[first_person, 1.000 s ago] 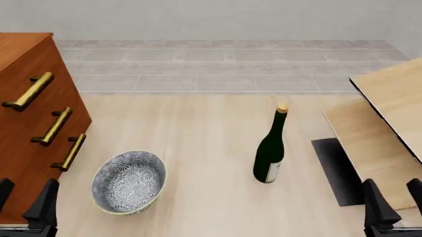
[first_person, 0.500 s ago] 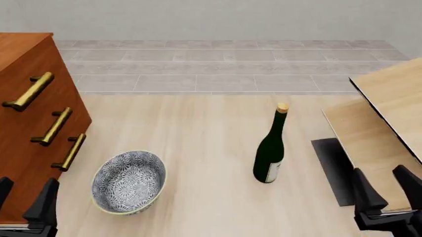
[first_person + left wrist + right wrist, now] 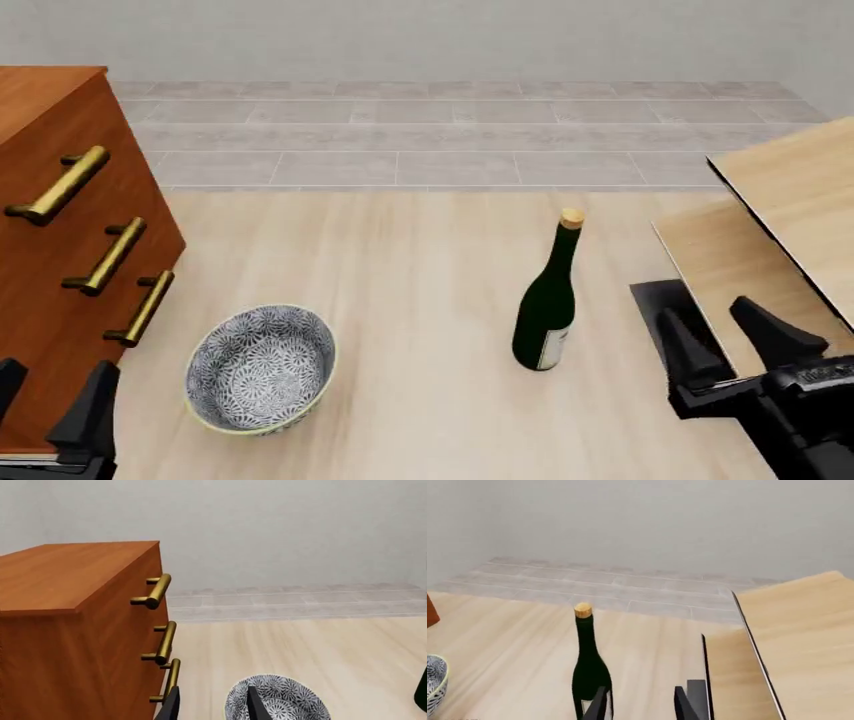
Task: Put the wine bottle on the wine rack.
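The bottle stood upright mid-table, between the bowl and the rack. The right gripper hovered near the bottle, in front of the rack, fingers apart and empty. The left gripper sat by the cabinet, fingers spread.

1. Pale wood tabletop carries everything.
2. Wine bottle stands upright near the middle.
3. Patterned bowl sits front-left, beside the drawer cabinet.
4. Wine rack occupies the right edge.
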Robot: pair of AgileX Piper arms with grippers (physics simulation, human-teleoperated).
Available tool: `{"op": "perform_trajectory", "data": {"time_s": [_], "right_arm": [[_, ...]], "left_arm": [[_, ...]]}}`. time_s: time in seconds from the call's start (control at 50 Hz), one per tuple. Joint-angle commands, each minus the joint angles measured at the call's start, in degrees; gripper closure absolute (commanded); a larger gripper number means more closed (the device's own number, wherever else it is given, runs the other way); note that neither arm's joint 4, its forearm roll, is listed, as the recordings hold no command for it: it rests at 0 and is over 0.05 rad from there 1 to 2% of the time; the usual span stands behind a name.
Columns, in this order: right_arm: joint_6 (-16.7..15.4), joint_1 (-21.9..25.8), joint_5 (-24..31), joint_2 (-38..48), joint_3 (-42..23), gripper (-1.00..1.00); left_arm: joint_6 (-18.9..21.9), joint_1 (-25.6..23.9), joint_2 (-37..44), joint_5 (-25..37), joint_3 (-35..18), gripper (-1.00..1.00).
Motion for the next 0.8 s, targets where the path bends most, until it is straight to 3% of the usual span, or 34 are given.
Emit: {"op": "perform_trajectory", "data": {"time_s": [0.02,0.28,0.8], "right_arm": [[0.03,2.55,-5.37,8.40,-1.87,-1.00],[-0.18,4.62,-4.28,11.24,-5.08,-1.00],[-0.01,8.48,-7.25,19.10,-9.52,-1.00]], "left_arm": [[-0.16,0.07,-0.01,0.14,0.02,-1.00],[0.17,0.34,0.08,0.54,-0.03,-1.00],[0.19,-0.19,0.02,1.29,-0.01,-1.00]]}}
